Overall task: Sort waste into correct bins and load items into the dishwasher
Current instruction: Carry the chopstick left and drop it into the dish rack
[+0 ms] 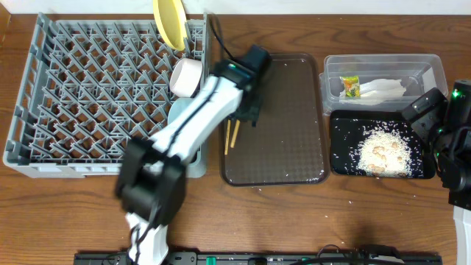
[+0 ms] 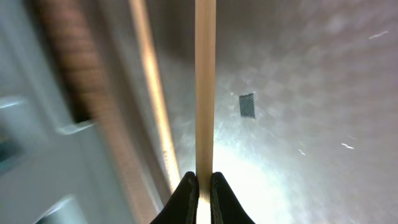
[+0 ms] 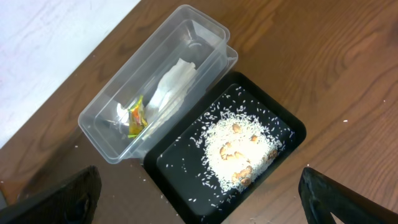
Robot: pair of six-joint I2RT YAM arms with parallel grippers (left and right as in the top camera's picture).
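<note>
My left gripper point(image 2: 204, 177) is shut on one wooden chopstick point(image 2: 205, 87), which runs straight ahead between the fingers. The second chopstick point(image 2: 155, 106) lies just to its left on the brown tray. From overhead this gripper point(image 1: 241, 120) is at the tray's left edge, with the chopsticks point(image 1: 229, 138) below it. The grey dish rack point(image 1: 73, 96) holds an upright yellow plate point(image 1: 171, 22), a white bowl or cup point(image 1: 186, 76) and a light blue bowl point(image 1: 178, 112) partly hidden under the arm. My right gripper point(image 3: 199, 199) hangs open over the black tray point(image 3: 180, 177).
The clear tub point(image 1: 383, 62) holds the green-and-yellow wrapper point(image 1: 349, 86) and white napkin point(image 1: 383, 88). In front of it, the black tray point(image 1: 342, 158) carries a heap of rice scraps point(image 1: 383, 151). The dark brown tray point(image 1: 287, 147) lies between rack and bins. Stray grains dot the table.
</note>
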